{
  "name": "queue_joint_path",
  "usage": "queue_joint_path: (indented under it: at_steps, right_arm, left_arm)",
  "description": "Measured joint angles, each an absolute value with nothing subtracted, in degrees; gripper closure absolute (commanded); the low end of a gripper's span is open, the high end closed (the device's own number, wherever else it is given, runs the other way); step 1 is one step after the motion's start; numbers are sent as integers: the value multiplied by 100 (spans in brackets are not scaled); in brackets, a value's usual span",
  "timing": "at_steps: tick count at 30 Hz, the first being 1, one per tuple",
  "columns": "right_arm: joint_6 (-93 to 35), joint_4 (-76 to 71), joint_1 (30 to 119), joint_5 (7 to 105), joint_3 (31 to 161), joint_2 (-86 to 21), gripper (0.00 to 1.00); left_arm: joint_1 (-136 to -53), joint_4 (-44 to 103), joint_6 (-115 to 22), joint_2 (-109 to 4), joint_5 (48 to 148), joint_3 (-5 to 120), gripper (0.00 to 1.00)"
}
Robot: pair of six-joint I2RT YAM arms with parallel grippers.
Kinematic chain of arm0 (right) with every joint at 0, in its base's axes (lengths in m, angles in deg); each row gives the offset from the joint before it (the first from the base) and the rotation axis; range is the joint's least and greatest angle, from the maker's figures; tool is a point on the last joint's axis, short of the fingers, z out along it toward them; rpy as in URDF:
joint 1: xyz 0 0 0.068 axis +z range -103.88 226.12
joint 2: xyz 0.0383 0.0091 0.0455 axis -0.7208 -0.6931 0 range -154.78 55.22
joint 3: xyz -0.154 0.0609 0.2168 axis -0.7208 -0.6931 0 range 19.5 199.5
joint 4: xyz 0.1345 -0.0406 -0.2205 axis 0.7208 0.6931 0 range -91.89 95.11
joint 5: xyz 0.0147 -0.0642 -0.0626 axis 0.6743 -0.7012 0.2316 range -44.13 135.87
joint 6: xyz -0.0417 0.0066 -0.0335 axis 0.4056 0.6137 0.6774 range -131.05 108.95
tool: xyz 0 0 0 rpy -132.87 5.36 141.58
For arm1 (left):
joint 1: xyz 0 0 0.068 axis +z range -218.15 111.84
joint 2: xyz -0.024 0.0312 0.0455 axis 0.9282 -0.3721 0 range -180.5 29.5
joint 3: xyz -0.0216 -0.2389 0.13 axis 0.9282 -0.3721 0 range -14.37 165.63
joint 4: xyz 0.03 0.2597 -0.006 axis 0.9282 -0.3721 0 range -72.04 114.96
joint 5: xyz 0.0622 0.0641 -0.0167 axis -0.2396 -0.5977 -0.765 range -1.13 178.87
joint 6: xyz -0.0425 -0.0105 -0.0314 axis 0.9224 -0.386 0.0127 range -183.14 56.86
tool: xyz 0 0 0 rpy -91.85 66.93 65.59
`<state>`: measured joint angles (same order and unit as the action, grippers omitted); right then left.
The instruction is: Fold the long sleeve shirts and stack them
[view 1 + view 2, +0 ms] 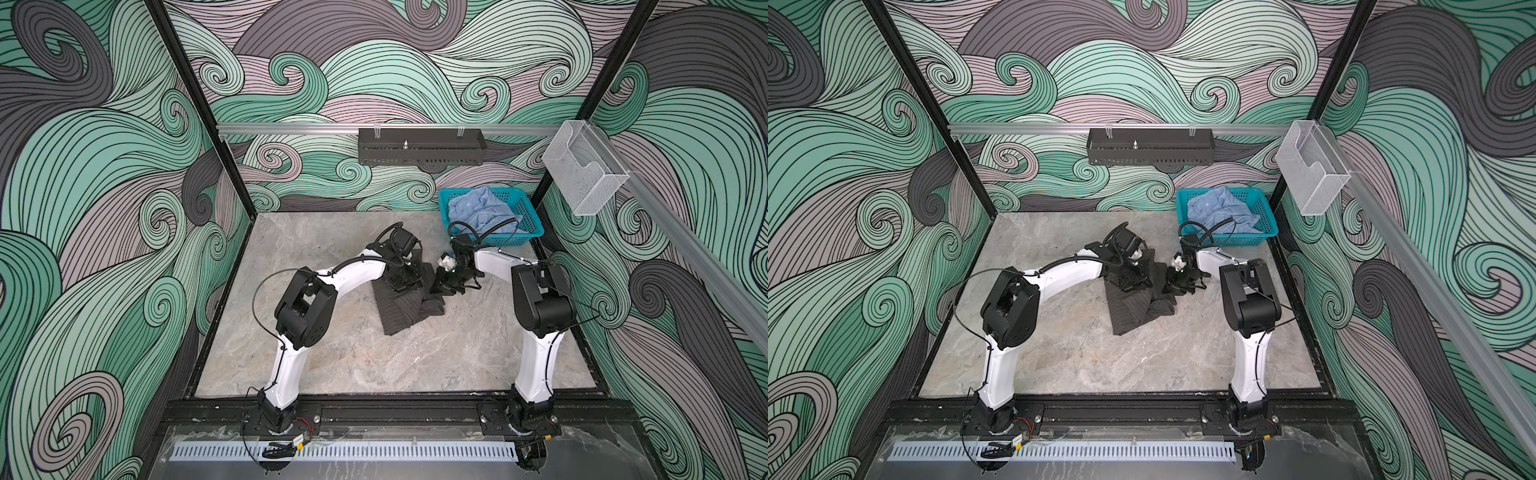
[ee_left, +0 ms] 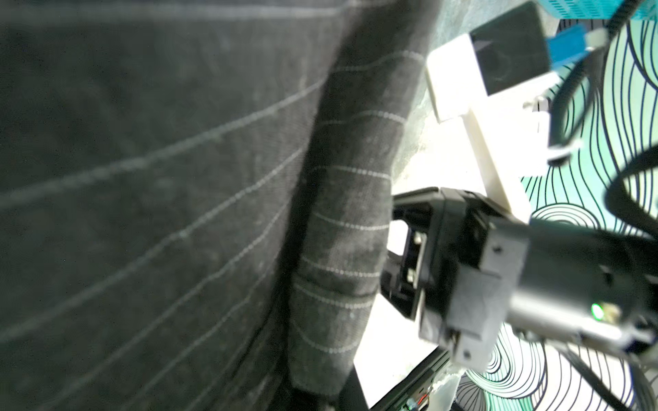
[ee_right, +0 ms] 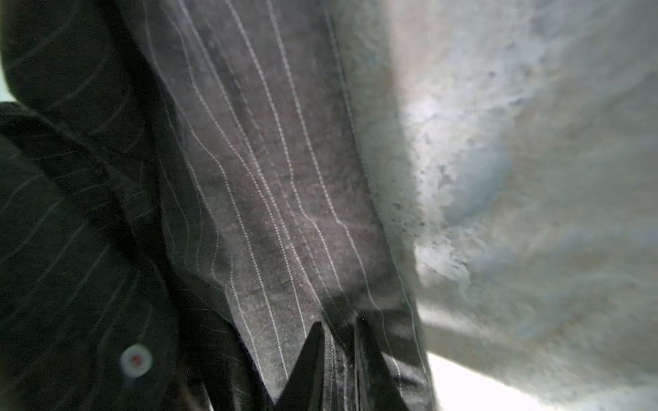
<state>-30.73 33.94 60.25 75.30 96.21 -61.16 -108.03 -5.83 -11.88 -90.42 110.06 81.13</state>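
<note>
One grey shirt (image 1: 399,307), bunched, long axis running near-left to far-right

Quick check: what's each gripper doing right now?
Left gripper: closed, apparently pinching the dark pinstriped shirt.
Right gripper: closed on the same shirt's hemmed edge.

The charcoal pinstriped shirt (image 1: 401,309) lies crumpled at the middle of the bench (image 1: 332,357), its far edge lifted. The light blue shirt (image 1: 478,210) sits bunched inside the teal basket (image 1: 509,241), back right.
</note>
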Motion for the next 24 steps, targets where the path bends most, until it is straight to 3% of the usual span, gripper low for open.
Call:
queue_joint_path:
  at_steps: [13, 24]
  right_arm:
    - [-3576, 2846, 6108, 7608, 8867, -5617, 81]
    - [-4900, 1348, 7230, 7788, 8032, -5340, 79]
  left_arm:
    - [-10775, -163, -838, -9116, 11035, 7759, 100]
    - [-10266, -366, -1581, -8270, 11212, 6295, 100]
